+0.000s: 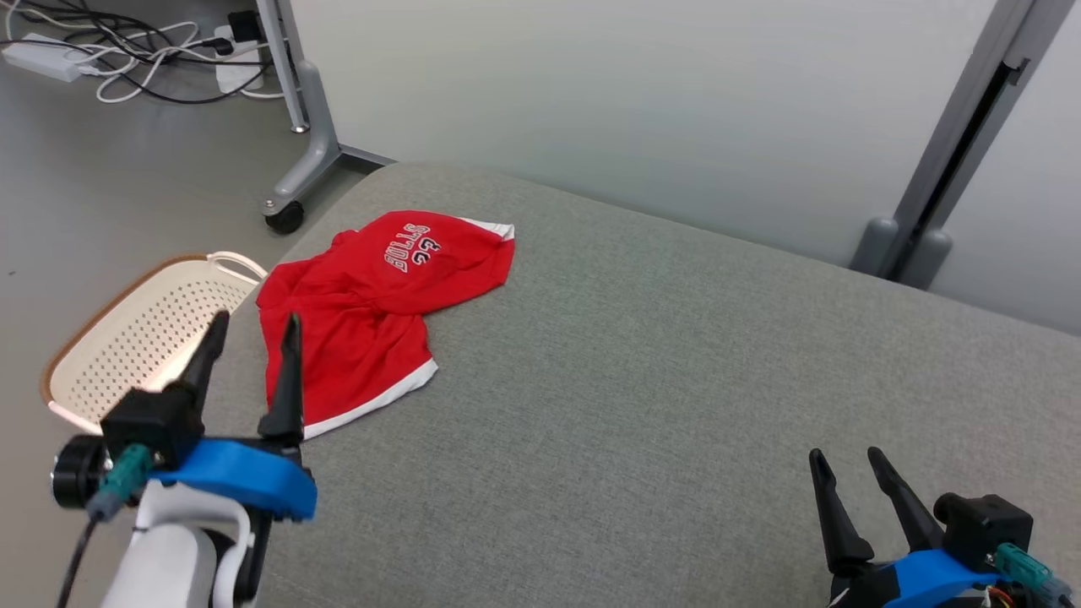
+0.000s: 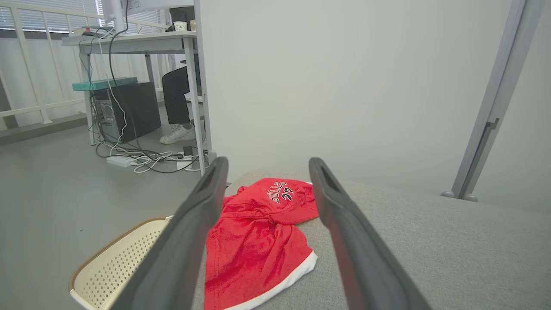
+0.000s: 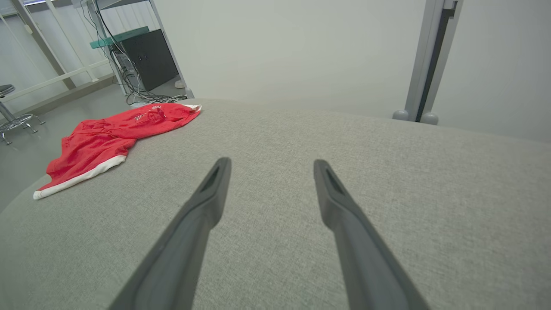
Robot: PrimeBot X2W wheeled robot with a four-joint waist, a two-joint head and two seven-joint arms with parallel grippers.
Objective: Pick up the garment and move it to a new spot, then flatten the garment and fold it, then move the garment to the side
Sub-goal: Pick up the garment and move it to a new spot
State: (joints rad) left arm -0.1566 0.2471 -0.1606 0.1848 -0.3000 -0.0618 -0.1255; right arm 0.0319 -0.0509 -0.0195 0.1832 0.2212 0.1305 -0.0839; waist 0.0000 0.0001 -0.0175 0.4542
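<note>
The grey padded bench (image 1: 676,380) holds the crumpled garment (image 1: 363,321) at its left edge. The left tool (image 1: 258,319) hovers wide beside it, probably to grasp; the right tool (image 1: 844,456) is wide too.

Garment (image 1: 372,312) lies on padded table (image 1: 676,380) at far-left corner, basket (image 1: 127,338) on floor (image 1: 101,194) just left of it, L gripper (image 1: 258,318) by garment's near edge, R gripper (image 1: 844,454) well apart, near-right.

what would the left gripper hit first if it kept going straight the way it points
Probably the red garment, framed by the open left gripper in its wrist view; depth is unclear, so it might pass above.
</note>
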